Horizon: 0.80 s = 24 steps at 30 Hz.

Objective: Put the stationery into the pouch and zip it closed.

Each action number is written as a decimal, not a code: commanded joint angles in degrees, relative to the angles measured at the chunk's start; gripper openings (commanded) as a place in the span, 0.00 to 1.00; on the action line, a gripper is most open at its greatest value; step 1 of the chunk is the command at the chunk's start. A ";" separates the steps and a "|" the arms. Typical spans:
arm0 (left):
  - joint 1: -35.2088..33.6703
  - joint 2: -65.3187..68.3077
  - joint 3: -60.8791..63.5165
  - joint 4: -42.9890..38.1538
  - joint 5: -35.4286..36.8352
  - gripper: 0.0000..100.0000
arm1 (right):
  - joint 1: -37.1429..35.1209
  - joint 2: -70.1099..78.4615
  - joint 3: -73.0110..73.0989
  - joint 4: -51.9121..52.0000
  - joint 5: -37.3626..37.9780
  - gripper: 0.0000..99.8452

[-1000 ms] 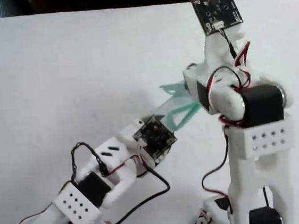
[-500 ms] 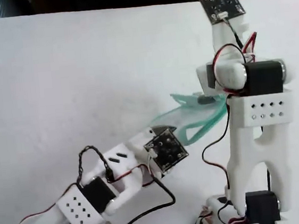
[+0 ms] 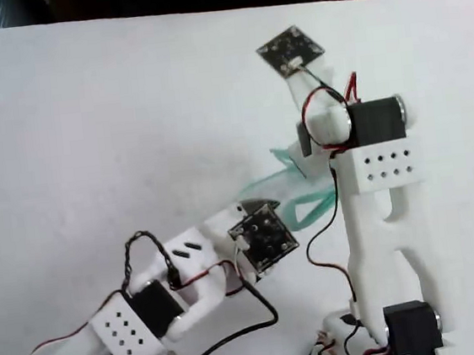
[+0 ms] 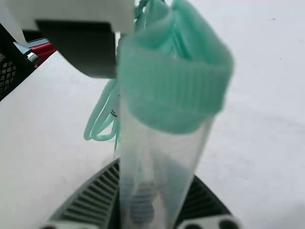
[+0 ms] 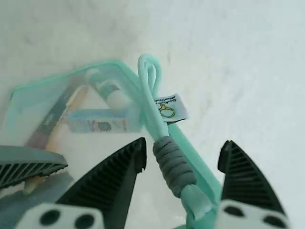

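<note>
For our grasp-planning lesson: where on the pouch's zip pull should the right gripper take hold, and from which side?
Probably the grey wrapped section of the zip pull, with one finger on each flank. It is the thickest part and lies lengthwise inside the open right gripper, so closing straight in would pinch across it. The thin loop by the pouch looks likelier to slip.

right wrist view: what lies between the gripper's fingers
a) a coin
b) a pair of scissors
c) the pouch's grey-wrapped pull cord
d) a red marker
c: the grey-wrapped pull cord, with its mint loop, lies on the edge of the pouch between the spread fingers of the right gripper.
</note>
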 commanded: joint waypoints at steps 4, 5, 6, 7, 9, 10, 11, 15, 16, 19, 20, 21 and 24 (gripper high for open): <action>3.12 1.01 0.97 2.11 -0.09 0.02 | 3.74 -0.22 7.56 0.48 11.78 0.19; 3.12 1.01 0.97 2.20 -0.09 0.02 | 4.70 -0.13 8.79 0.48 13.27 0.17; 3.12 1.01 0.97 2.20 -0.09 0.02 | 5.49 -0.13 10.11 0.48 14.86 0.15; 3.12 1.01 0.97 2.20 -0.09 0.02 | 6.29 -0.13 11.25 0.48 16.44 0.13; 3.12 1.01 0.97 2.20 -0.09 0.02 | 7.52 -0.13 12.75 0.40 18.46 0.08; 3.12 1.01 0.97 2.11 -0.09 0.02 | 7.78 -0.13 13.10 0.40 18.99 0.06; 3.12 1.01 0.97 2.11 -0.09 0.02 | 7.87 -0.13 13.19 0.40 19.34 0.02; 3.12 1.01 0.97 2.11 -0.09 0.02 | 7.43 -0.66 12.57 0.22 18.99 0.02; 3.12 1.01 0.97 2.11 -0.09 0.02 | 7.43 -0.66 11.25 0.22 18.73 0.02; 3.03 1.01 0.97 2.11 -0.09 0.02 | 8.40 -0.66 4.40 0.22 12.92 0.02; 3.03 1.01 0.97 2.11 -0.09 0.02 | 8.66 -0.66 1.41 0.22 10.90 0.02; 3.03 1.01 0.97 2.11 -0.09 0.02 | 8.84 -0.66 -1.41 0.22 8.97 0.02; 3.03 1.01 0.97 2.11 -0.09 0.02 | 8.84 -0.66 -8.09 0.22 3.96 0.02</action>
